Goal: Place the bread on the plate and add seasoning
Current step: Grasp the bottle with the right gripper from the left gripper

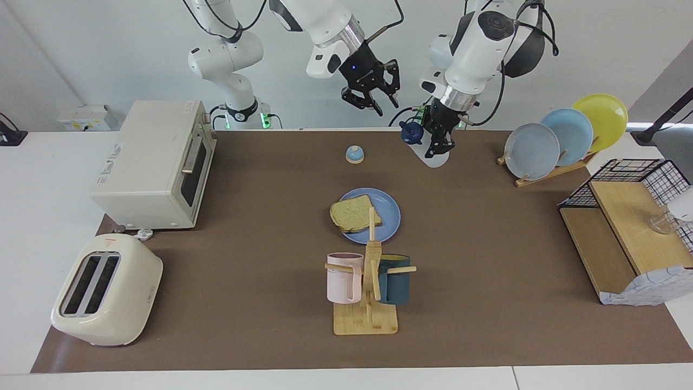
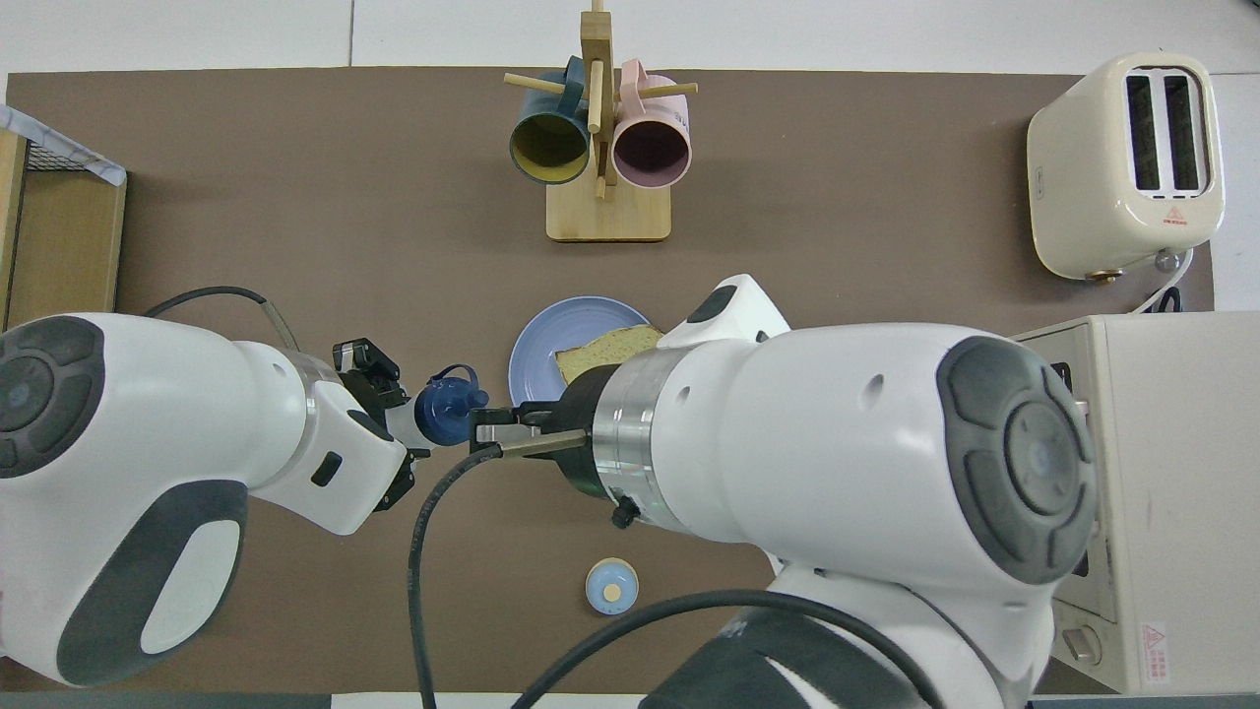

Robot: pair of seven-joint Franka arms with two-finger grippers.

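The bread (image 1: 354,214) lies on the blue plate (image 1: 387,219) in the middle of the table. In the overhead view the right arm covers part of the plate (image 2: 535,347) and bread (image 2: 605,345). The seasoning bottle (image 1: 412,133), white with a navy cap (image 2: 446,410), hangs tilted above the table beside the plate, toward the left arm's end. My left gripper (image 1: 436,144) is shut on its body. My right gripper (image 1: 379,105) hangs high in the air close to the bottle's cap, touching nothing that I can see.
A small blue-domed bell (image 1: 354,154) stands nearer to the robots than the plate. A wooden mug rack (image 1: 365,287) with two mugs stands farther out. Toaster oven (image 1: 157,162) and toaster (image 1: 105,290) sit at the right arm's end, plate rack (image 1: 563,138) and wire shelf (image 1: 628,227) at the left arm's.
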